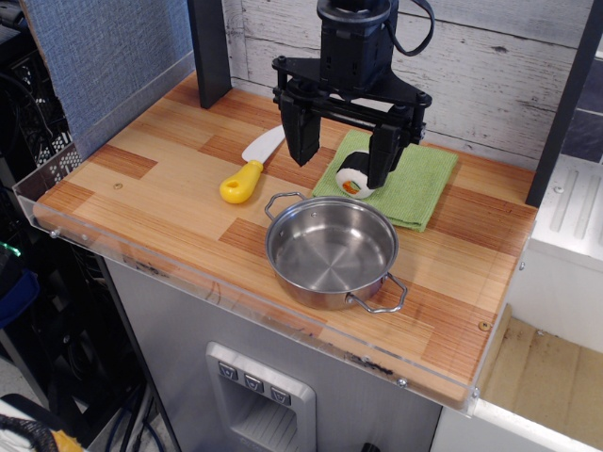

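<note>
One gripper (342,169) found low over the green cloth (419,184), jaws spread wide and gripping nothing. Observed the sushi roll (350,182) lying on the cloth near its edge, below the open fingers and partly hidden behind the right one. Judged the grasp as not yet made: nothing closed upon, nothing raised, roll resting fully on the cloth. Noted a steel pot (320,294) standing just in front of the cloth on the wooden table (160,202), with nothing inside. Recorded a yellow-handled knife (247,171) lying on the bare wood near the cloth's edge, apart from roll and pot, untouched. Assessed progress as early, with positioning unfinished and closure outstanding.
</note>
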You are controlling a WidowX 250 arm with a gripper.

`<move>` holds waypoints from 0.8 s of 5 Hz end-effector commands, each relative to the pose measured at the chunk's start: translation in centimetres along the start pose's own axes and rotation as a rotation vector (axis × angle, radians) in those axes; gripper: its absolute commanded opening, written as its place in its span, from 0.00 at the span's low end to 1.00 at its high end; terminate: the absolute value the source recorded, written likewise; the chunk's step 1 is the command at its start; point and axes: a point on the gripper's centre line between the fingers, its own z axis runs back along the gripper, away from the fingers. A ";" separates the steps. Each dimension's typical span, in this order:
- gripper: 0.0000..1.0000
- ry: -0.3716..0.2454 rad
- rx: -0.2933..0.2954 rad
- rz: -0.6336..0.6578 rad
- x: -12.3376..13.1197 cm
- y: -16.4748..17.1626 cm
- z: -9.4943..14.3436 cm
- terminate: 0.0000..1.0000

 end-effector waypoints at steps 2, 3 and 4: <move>1.00 -0.027 0.014 0.025 2.6 1.5 -0.9 0.00; 1.00 -0.049 0.008 0.045 4.1 2.6 -1.6 0.00; 1.00 -0.066 0.012 0.066 5.8 3.3 -2.6 0.00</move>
